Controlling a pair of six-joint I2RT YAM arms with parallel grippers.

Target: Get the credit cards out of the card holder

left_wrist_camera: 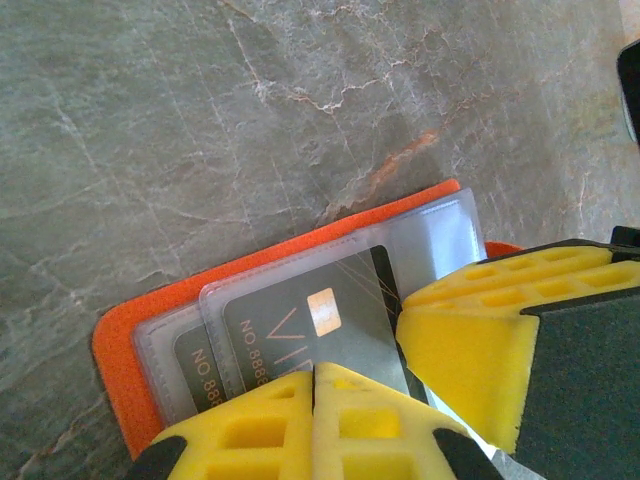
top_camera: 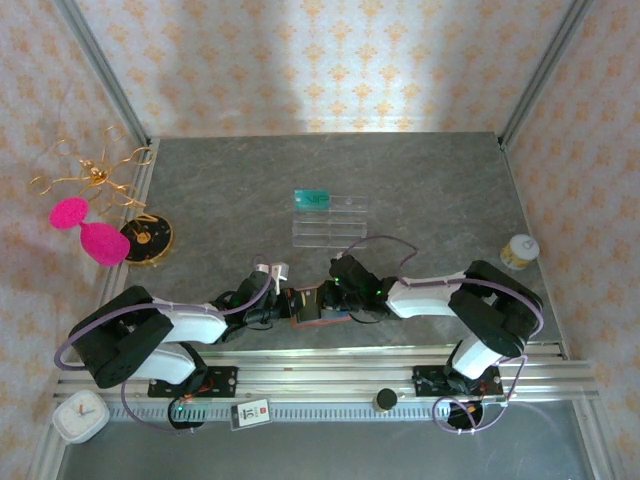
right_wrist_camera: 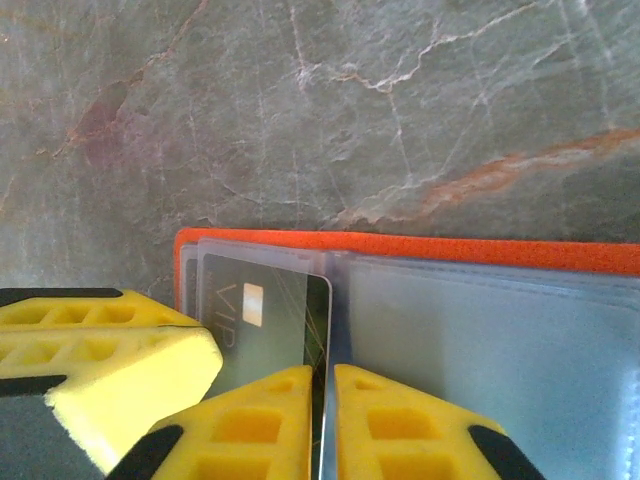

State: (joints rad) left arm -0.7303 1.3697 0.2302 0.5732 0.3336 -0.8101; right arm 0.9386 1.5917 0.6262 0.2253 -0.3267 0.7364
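card holder [left_wrist_camera: 115,350] lies open at the near table [top_camera: 420,180] edge; left gripper [left_wrist_camera: 315,420] clamped on its sleeve edge, right gripper [right_wrist_camera: 327,420] nipped onto dark card [right_wrist_camera: 265,320]. I'd pull straight along the sleeve, slow, holder pinned

Orange card holder [left_wrist_camera: 115,350] open flat, dark chip card [left_wrist_camera: 280,335] in clear sleeve

We record a grey marbled table [top_camera: 430,180]. An orange card holder [top_camera: 312,305] lies open on it, close to the middle of the near edge. A clear slotted rack [top_camera: 330,222] stands near the centre. A small pale jar [top_camera: 519,251] sits by the right edge.
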